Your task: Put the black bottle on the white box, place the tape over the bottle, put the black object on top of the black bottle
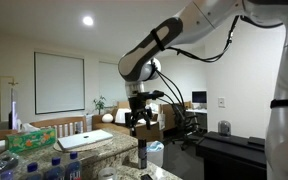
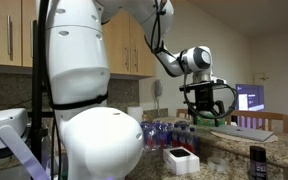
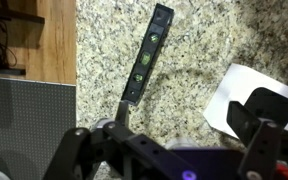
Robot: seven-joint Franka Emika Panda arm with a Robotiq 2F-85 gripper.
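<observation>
While my hand (image 1: 139,122) hangs above the granite desk (image 1: 104,150), jaws spread to their widest and nothing between them, the black bottle (image 1: 141,155) stands upright on the stone below, close to the desk's edge. Its long axis runs straight up, its top towards me.

In an exterior view the bottle sits almost directly under my fingers. In an exterior view the hand (image 2: 206,108) is well apart from the bottle (image 2: 257,163), which stands lower and off towards that picture's right edge. Taken together, I judge that I am not yet plumb over it, so the reach calls for a shift sideways across the desk as well as a descent. The jaws could then close on the bottle's sides from above.

The wrist view bears this out, since the bottle does not show between my fingers (image 3: 264,115). A long black bar (image 3: 147,55) shows instead, lying flat on the granite with its length running away from the hand (image 3: 166,128) at a slight slant. It may be the task's black object. Just beside my finger lies a flat white shape (image 3: 229,95), and I cannot tell whether it is the white box or only a sheet. I can make out the tape in the exterior views.

Clear bottles with blue caps (image 1: 44,165) crowd the desk's far end, well apart from the bottle I am after.
</observation>
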